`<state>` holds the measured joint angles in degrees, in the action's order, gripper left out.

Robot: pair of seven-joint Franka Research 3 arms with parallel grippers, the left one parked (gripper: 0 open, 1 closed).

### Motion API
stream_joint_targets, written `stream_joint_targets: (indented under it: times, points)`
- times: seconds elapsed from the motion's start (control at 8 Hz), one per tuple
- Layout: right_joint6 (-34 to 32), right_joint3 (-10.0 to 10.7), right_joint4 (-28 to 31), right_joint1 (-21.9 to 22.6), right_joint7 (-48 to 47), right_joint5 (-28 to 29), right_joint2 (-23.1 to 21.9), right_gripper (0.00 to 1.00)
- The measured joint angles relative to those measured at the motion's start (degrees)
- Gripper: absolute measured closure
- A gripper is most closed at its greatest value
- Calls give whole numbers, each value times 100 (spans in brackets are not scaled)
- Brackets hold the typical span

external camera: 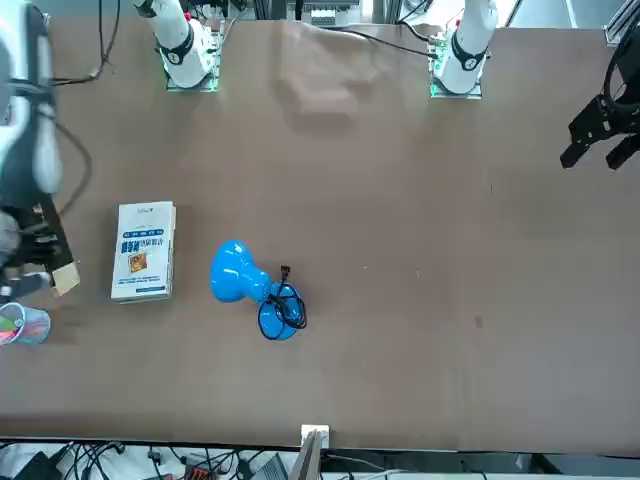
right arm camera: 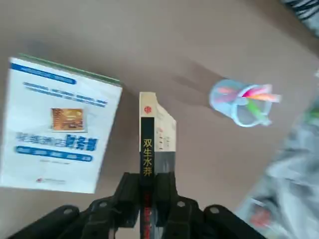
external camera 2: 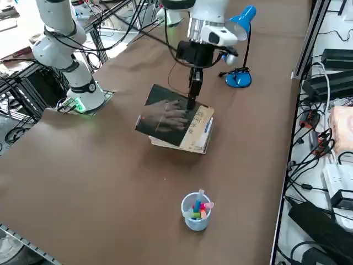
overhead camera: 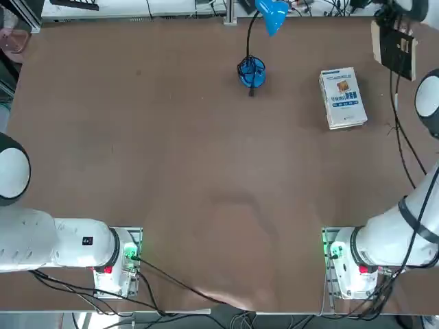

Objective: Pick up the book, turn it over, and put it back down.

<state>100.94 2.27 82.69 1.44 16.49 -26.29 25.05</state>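
Above the white book [external camera 2: 199, 139], right gripper [external camera 2: 191, 99] jaws clamped on the book [external camera 2: 174, 122], spine edge-on, long axis pointing away from the wrist.

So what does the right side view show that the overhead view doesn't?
Only the right side view shows the book's dark face with the pale hand picture, hanging off the table above the white book, pinched in the right gripper, and the cup of pens. Only the top view shows the white book's blue-marked cover unobstructed. Both show the blue lamp and the table.
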Motion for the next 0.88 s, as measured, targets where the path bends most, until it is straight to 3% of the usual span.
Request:
stream_joint_targets:
  times: [0.12, 0.38, 0.88]
  points:
    - [61, -5, 415, 493, -672, -631, -135, 88]
    - [197, -7, 1119, 1368, -1927, -1295, -366, 88]
    - [618, -6, 2547, 2273, -4430, -3156, -534, 88]
